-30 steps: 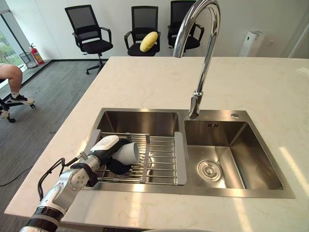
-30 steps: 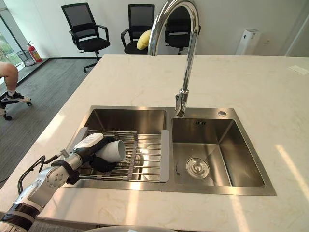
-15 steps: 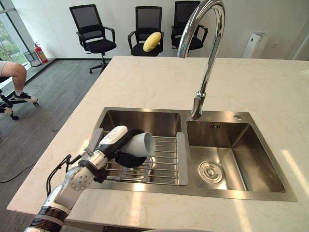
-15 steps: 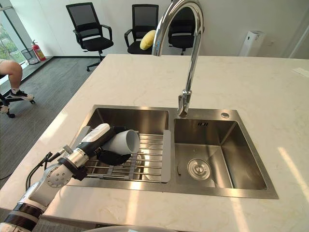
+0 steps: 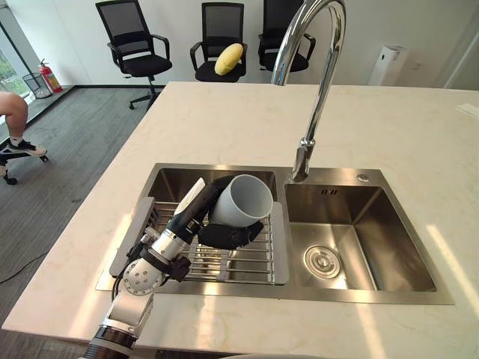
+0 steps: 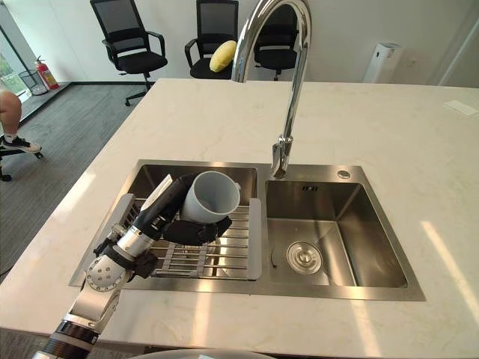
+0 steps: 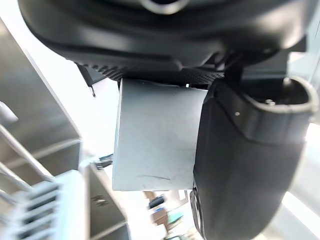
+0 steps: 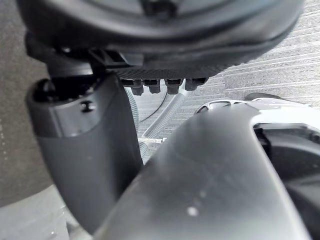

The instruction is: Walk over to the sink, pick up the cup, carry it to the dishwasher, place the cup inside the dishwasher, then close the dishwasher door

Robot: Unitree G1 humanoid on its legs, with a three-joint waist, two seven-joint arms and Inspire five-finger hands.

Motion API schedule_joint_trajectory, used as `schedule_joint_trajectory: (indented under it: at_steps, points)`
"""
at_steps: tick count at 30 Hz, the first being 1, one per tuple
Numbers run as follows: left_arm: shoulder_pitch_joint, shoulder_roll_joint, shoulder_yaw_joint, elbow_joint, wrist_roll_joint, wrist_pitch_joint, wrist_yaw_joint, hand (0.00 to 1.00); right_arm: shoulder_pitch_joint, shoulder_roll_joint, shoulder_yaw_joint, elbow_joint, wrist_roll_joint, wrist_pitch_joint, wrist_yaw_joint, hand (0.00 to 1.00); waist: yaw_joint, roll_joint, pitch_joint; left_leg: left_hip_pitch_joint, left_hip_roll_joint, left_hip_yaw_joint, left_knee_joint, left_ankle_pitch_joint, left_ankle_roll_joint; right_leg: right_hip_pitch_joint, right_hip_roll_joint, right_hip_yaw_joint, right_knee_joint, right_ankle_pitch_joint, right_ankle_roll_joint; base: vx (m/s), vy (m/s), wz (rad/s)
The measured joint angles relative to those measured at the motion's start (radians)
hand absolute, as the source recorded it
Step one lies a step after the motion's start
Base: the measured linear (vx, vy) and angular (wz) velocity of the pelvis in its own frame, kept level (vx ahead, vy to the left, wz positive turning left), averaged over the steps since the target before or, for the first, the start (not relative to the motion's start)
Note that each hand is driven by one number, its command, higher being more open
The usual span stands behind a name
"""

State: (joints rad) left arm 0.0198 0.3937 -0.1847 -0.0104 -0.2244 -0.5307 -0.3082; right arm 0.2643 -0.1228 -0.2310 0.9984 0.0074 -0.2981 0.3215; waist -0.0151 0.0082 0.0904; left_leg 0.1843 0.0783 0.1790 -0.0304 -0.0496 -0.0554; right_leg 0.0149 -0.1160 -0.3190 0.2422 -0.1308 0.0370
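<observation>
A grey cup [image 5: 241, 200] hangs above the wire rack [image 5: 247, 258] in the left basin of the steel sink [image 5: 359, 224], its mouth tilted up towards me. My left hand [image 5: 217, 233] is shut on it: dark fingers wrap under the cup's wall and the white-covered thumb [image 5: 191, 196] lies along its other side. The left wrist view shows the cup's wall [image 7: 155, 135] close beside the thumb [image 7: 245, 165]. In its own wrist view my right hand [image 8: 85, 150] hangs over grey floor, relaxed and holding nothing.
A tall chrome faucet [image 5: 318, 90] arches over the divider between the basins. Pale stone countertop [image 5: 247, 127] surrounds the sink. Beyond it stand black office chairs [image 5: 127, 37], one bearing a yellow object [image 5: 228, 58]. A person's leg [image 5: 11, 112] shows at far left.
My left hand has lifted the cup off the rack, up and to the right, and turned its mouth upward. The camera has shifted a little.
</observation>
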Motion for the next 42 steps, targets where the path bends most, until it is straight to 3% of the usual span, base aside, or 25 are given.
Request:
schedule_joint_trajectory:
  at_steps: [5,20,26,27,28,29,30,31,33,34,35,36,38,40,42]
  points:
    - [0.043,-0.037,0.004,0.0,-0.132,0.0,-0.011,0.0,-0.001,0.009,0.001,0.0,0.009,-0.002,-0.013,1.0,0.0,-0.001,0.0,0.0,-0.002,0.002,0.007,-0.014,0.006,-0.002,0.003,0.015,-0.003,0.003,0.003,0.03,0.003,-0.09]
    - [0.128,-0.091,0.017,-0.011,-0.188,0.0,-0.046,0.0,-0.009,0.01,0.002,0.0,0.018,-0.022,-0.038,1.0,0.011,-0.002,0.0,-0.003,-0.028,0.035,0.038,-0.053,0.027,-0.029,-0.01,0.086,-0.023,0.031,0.028,0.0,0.033,-0.14]
    - [0.12,-0.143,-0.023,-0.114,-0.172,-0.004,0.013,0.0,-0.009,0.012,0.002,-0.049,0.038,-0.035,-0.047,1.0,0.022,-0.024,0.004,-0.062,-0.074,0.07,0.116,-0.095,0.059,-0.122,-0.065,0.13,0.087,0.017,0.036,-0.03,0.062,-0.19]
    - [0.114,-0.147,-0.025,-0.115,-0.156,-0.008,0.022,0.0,-0.017,0.01,0.002,-0.049,0.038,-0.036,-0.047,1.0,0.027,-0.011,-0.004,-0.08,-0.071,0.073,0.122,-0.096,0.067,-0.126,-0.069,0.13,0.097,0.007,0.042,-0.07,0.067,0.07]
    - [0.098,-0.143,-0.023,-0.112,-0.128,-0.018,0.042,0.0,-0.027,0.01,0.009,-0.048,0.038,-0.036,-0.045,1.0,0.025,-0.037,-0.001,-0.104,-0.093,0.08,0.15,-0.099,0.078,-0.193,-0.118,0.129,0.345,-0.087,0.058,-0.03,-0.002,0.3]
    - [0.097,-0.144,-0.021,-0.112,-0.109,-0.022,0.068,0.0,-0.026,0.001,0.021,-0.044,0.038,-0.036,-0.041,1.0,0.026,-0.074,-0.01,-0.12,-0.131,0.068,0.189,-0.108,0.092,-0.215,-0.162,0.133,0.53,-0.132,0.094,0.0,-0.028,0.35]
    - [0.098,-0.144,-0.021,-0.112,-0.105,-0.022,0.083,0.0,-0.03,-0.005,0.022,-0.04,0.038,-0.037,-0.04,1.0,0.029,-0.087,-0.016,-0.14,-0.146,0.065,0.218,-0.114,0.096,-0.229,-0.174,0.142,0.538,-0.138,0.099,0.02,-0.034,0.13]
    - [0.102,-0.157,-0.017,-0.112,-0.102,-0.024,0.112,0.0,-0.06,-0.03,0.023,-0.014,0.039,-0.042,-0.044,1.0,0.05,-0.076,-0.022,-0.199,-0.149,0.064,0.278,-0.115,0.094,-0.258,-0.163,0.162,0.512,-0.115,0.126,-0.04,0.029,-0.35]
    - [0.101,-0.182,-0.002,-0.118,-0.099,-0.039,0.122,0.0,-0.117,-0.073,0.025,0.016,0.052,-0.067,-0.051,1.0,0.103,-0.001,-0.052,-0.253,-0.104,0.045,0.288,-0.094,0.095,-0.173,-0.076,0.218,0.248,-0.109,0.121,-0.1,0.011,-0.73]
    - [0.093,-0.18,0.024,-0.124,-0.099,-0.06,0.122,0.0,-0.156,-0.078,0.028,0.023,0.065,-0.074,-0.047,1.0,0.106,-0.004,-0.028,-0.246,-0.106,0.053,0.285,-0.095,0.097,-0.154,-0.067,0.224,0.275,-0.139,0.111,-0.15,-0.088,-0.6]
    - [0.078,-0.172,0.05,-0.122,-0.096,-0.061,0.13,0.0,-0.192,-0.079,0.033,0.025,0.097,-0.082,-0.042,1.0,0.097,-0.007,0.004,-0.248,-0.11,0.062,0.312,-0.1,0.104,-0.105,-0.061,0.225,0.217,-0.159,0.085,-0.16,-0.081,-0.36]
    - [0.074,-0.173,0.059,-0.121,-0.094,-0.057,0.136,0.0,-0.207,-0.081,0.039,0.024,0.116,-0.083,-0.039,1.0,0.094,-0.004,0.016,-0.249,-0.108,0.066,0.327,-0.101,0.105,-0.087,-0.06,0.227,0.19,-0.16,0.083,-0.25,-0.056,-0.13]
    - [0.063,-0.175,0.054,-0.109,-0.096,-0.045,0.135,0.0,-0.227,-0.096,0.046,0.017,0.149,-0.087,-0.027,1.0,0.081,0.06,0.032,-0.254,-0.052,0.066,0.347,-0.122,0.081,-0.031,-0.001,0.207,0.078,-0.096,0.044,-0.26,-0.018,0.0]
    - [0.061,-0.163,0.055,-0.11,-0.097,-0.044,0.133,0.0,-0.221,-0.088,0.069,0.007,0.151,-0.076,-0.015,1.0,0.085,0.07,0.032,-0.267,-0.022,0.076,0.354,-0.12,0.08,-0.041,0.026,0.22,0.071,-0.068,0.026,-0.26,-0.03,-0.2]
    - [0.062,-0.159,0.053,-0.112,-0.097,-0.042,0.136,0.0,-0.201,-0.082,0.088,-0.024,0.148,-0.054,-0.009,1.0,0.086,0.06,0.031,-0.285,-0.008,0.085,0.357,-0.108,0.061,-0.075,0.029,0.238,0.091,-0.052,0.006,-0.22,-0.053,-0.27]
